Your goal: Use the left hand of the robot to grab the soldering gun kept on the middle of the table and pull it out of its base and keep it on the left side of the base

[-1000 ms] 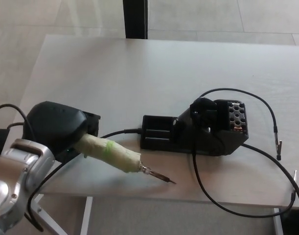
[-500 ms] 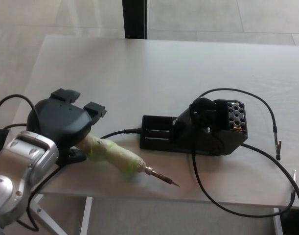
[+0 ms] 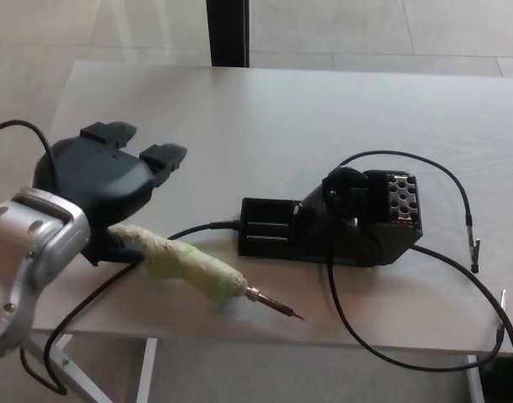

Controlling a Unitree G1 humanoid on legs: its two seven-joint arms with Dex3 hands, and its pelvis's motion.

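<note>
The soldering gun (image 3: pixel 193 269) lies on the table (image 3: pixel 264 109) to the left of its black base (image 3: pixel 340 222), near the front edge. Its handle is wrapped in pale tape with a green band and its metal tip (image 3: pixel 277 306) points right. My left hand (image 3: pixel 105 180) is raised just above and behind the handle's rear end, open, with its two fingers (image 3: pixel 159 157) spread and pointing away from me. The thumb below still sits close to the handle's end. The base stands at the table's middle with an empty holder.
A black cable (image 3: pixel 197 229) runs from the gun's handle to the base. More black leads (image 3: pixel 424 168) loop from the base across the right of the table and over the front edge. Floor tiles and a dark post (image 3: pixel 227 29) lie beyond.
My left hand has opened and let go of the soldering gun, then lifted up and away from it. The gun settled flat on the table and stays there.
</note>
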